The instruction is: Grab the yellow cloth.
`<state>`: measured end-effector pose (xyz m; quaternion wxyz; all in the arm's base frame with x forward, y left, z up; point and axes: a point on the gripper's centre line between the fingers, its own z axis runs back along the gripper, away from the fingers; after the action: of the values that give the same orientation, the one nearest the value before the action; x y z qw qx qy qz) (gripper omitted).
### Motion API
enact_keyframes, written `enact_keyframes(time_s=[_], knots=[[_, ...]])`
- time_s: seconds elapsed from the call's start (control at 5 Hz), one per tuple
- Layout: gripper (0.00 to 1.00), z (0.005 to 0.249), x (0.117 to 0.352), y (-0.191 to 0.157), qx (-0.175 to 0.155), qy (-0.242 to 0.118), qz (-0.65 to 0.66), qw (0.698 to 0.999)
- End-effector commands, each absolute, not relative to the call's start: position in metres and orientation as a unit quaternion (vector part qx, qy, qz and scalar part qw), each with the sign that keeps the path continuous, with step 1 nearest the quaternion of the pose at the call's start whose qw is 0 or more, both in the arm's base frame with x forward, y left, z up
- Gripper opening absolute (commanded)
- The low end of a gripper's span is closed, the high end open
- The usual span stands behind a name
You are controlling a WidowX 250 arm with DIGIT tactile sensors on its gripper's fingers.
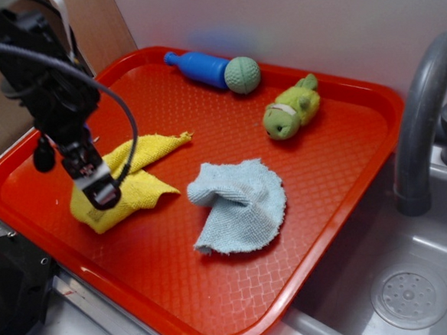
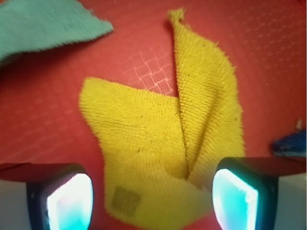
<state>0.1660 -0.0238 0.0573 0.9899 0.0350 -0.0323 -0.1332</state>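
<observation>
Risk: shallow descent, pads skating over flat terry. Black gripper (image 2: 152, 194) jaws apart, poised above small bright yellow terry-cloth rag (image 2: 165, 139) (folded, near red plastic tray's (image 1: 341, 198) left edge); pale blue rag (image 1: 238, 205) close.

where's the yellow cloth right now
In the exterior view the yellow cloth lies on the left part of the red tray, left of the pale blue rag, directly under the open claw.
</observation>
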Motion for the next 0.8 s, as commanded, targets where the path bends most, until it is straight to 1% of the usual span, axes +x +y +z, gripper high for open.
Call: enact_keyframes(time_s=[0.0,0.2,0.4,0.6], knots=[[0.93,0.028,0.177,-0.018,0.059,-0.012,-0.148,0.987],[0.00,0.023,0.175,-0.011,0.051,-0.012,-0.128,0.990],[0.00,0.023,0.173,-0.009,0.052,-0.014,-0.125,0.991],[0.00,0.031,0.172,-0.005,0.051,-0.019,-0.127,0.990]])
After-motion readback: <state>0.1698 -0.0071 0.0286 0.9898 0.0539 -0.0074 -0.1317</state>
